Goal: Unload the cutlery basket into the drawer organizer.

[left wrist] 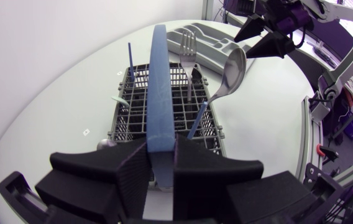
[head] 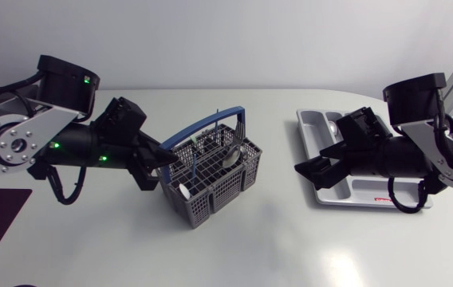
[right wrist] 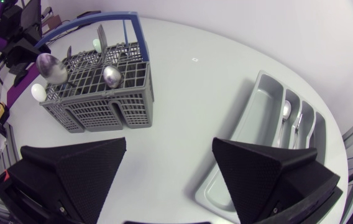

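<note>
Centre frame in the head view: grey cutlery basket (head: 214, 179), upright on the table, well apart from the drawer organizer (head: 310, 123) at right of centre. Clenched on the basket's blue handle (left wrist: 161, 81): the left gripper (head: 161, 163), coming in from the frame's left, one finger pressed to each side of the band. Released and empty: the right gripper (right wrist: 169, 141), fingers spread wide, hanging over the organizer's left edge and pointing toward the basket.

Judged as barely begun. In the organizer so far, in the narrow slots ahead of the right gripper: a spoon (right wrist: 286, 111) and what looks like one more piece (right wrist: 297, 124), too small to name. Left in the basket: a fork (left wrist: 189, 50), a large spoon (left wrist: 232, 71), a blue-handled utensil (left wrist: 198, 118), a thin blue stick (left wrist: 130, 59), a second spoon bowl (right wrist: 111, 76) and a white-tipped piece (head: 185, 191). Most of the unloading yet to do. Probably next: a pick from the basket with the free right gripper, the handle steadied by the left.
</note>
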